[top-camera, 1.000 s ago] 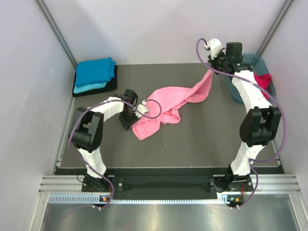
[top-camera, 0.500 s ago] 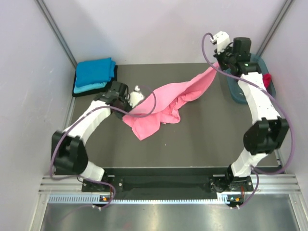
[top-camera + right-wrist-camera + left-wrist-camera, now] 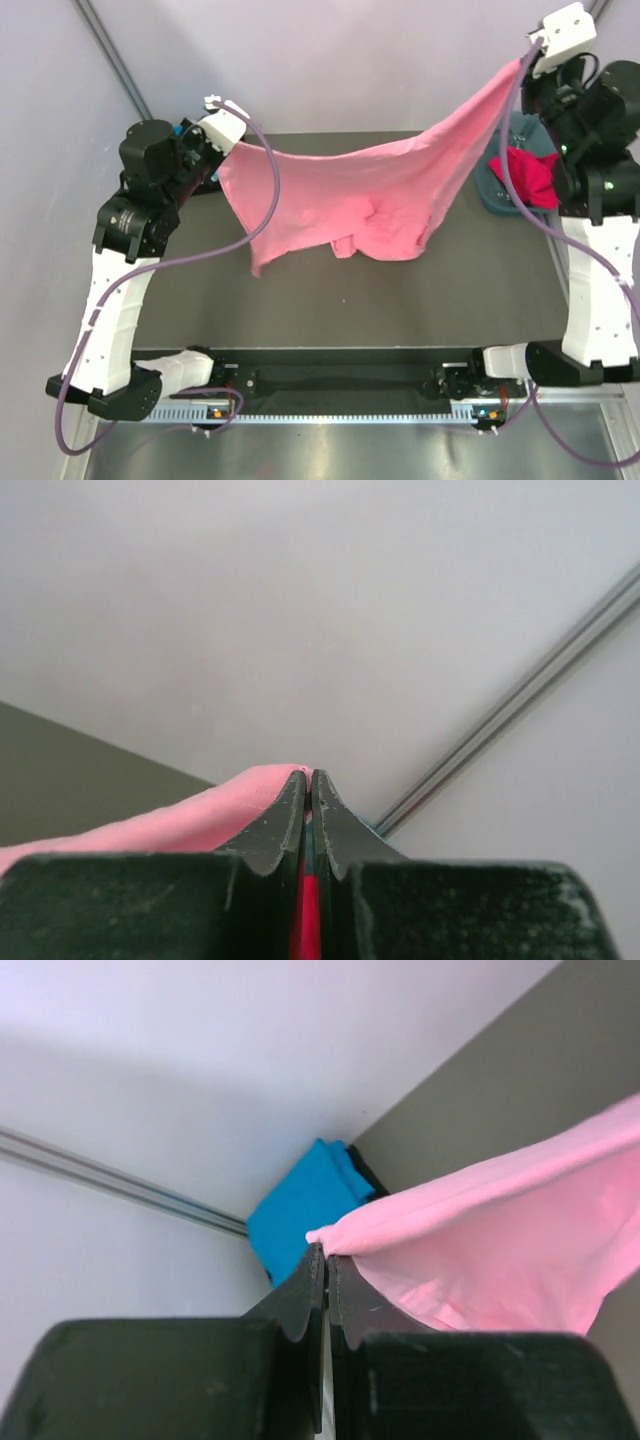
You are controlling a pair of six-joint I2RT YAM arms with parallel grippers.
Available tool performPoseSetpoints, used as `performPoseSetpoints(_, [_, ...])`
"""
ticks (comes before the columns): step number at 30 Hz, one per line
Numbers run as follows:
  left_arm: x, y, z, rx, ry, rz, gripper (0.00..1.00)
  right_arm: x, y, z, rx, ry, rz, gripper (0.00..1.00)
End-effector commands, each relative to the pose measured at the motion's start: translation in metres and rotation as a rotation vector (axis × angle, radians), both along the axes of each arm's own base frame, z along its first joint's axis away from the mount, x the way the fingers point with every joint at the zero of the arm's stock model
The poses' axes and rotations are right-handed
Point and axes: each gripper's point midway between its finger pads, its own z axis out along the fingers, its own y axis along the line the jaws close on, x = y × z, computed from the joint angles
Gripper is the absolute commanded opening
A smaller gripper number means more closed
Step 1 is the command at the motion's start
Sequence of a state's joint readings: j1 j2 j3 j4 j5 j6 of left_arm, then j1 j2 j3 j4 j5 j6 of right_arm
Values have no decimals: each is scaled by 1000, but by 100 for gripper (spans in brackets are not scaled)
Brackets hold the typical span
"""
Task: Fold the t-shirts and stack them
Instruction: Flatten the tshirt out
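Two robot arms held one light pink t-shirt (image 3: 380,185) up in the air, stretched like a hammock between them. The left gripper (image 3: 325,1250) had its jaws pressed together on a thin pinch of one pink corner. The right gripper (image 3: 308,775), raised higher, was clamped on the opposite corner in the same way. The cloth sagged below and between the two grippers, bunched and uneven along its lowest edge, above the table (image 3: 300,300).

Likely risks: each grip caught only a sliver of fabric, so more pull could slip a corner free and drop the shirt in a heap. Lowered as it hung, the bunched middle would probably land creased. Below the right gripper the cloth passed close to a crimson t-shirt (image 3: 525,175) lying in a blue-grey tub (image 3: 492,198) and might drag it.

Count: two grippers, one pink shirt, one crimson shirt, one tub. Beyond the left gripper sat one folded stack (image 3: 300,1210), blue on top with a dark edge beneath; its layers could not be counted.
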State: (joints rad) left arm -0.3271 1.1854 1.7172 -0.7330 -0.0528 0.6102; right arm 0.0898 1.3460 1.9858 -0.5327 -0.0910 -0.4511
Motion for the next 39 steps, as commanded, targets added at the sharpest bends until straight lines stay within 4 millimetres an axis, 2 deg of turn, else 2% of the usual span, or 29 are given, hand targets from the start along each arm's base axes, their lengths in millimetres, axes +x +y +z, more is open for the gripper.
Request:
performPoseSetpoints(1, [0,16,42,17,-124,67,0,-32,-9,42,22,-132,-37,0])
performPoseSetpoints(3, [-5,20,63,6,-179,80,0,-49,-12,52,31,-162,-44,0])
performPoseSetpoints(7, [-16,24,89,-26,-247,83,0,-81,-15,65,38,-186,-43,0])
performPoseSetpoints(8, [-20,25,94,-33,-264,82,0,-97,-17,75,42,-216,-44,0])
performPoseSetpoints(10, [-31,28,106,-47,-306,80,0,-111,-17,76,32,-210,-39,0])
performPoseSetpoints(15, [-55,43,130,-64,-399,119,0,-169,-22,91,16,-268,-37,0])
performPoseSetpoints(17, [-67,49,138,-74,-426,130,0,-188,-23,92,2,-274,-36,0])
performPoseSetpoints(18, [-72,51,141,-83,-438,129,0,-206,-26,96,-15,-304,-41,0])
performPoseSetpoints(20, [-85,55,150,-108,-462,129,0,-229,-29,100,-31,-330,-53,0])
performPoseSetpoints(24, [-123,64,182,-168,-529,114,0,-282,-37,110,-50,-412,-77,0])
performPoseSetpoints(26, [-135,68,191,-172,-566,114,0,-289,-44,109,-44,-422,-118,0])
performPoseSetpoints(27, [-142,71,196,-173,-586,120,0,-299,-47,111,-41,-447,-130,0])
performPoseSetpoints(28, [-144,74,199,-170,-602,137,0,-298,-47,109,-45,-447,-136,0])
performPoseSetpoints(29, [-143,76,199,-153,-605,145,0,-289,-51,101,-45,-423,-160,0])
performPoseSetpoints(31, [-134,78,192,-121,-587,166,0,-283,-54,103,-49,-437,-177,0])
performPoseSetpoints(34, [-110,71,167,-66,-524,162,0,-254,-52,105,-69,-417,-182,0])
performPoseSetpoints(35, [-94,67,147,-46,-474,163,0,-239,-51,102,-84,-397,-180,0])
performPoseSetpoints(37, [-78,64,129,-29,-437,169,0,-218,-48,100,-105,-391,-172,0])
performPoseSetpoints(38, [-62,60,108,3,-392,164,0,-193,-46,91,-127,-365,-172,0])
performPoseSetpoints(39, [-52,56,95,24,-361,153,0,-180,-45,84,-142,-350,-169,0])
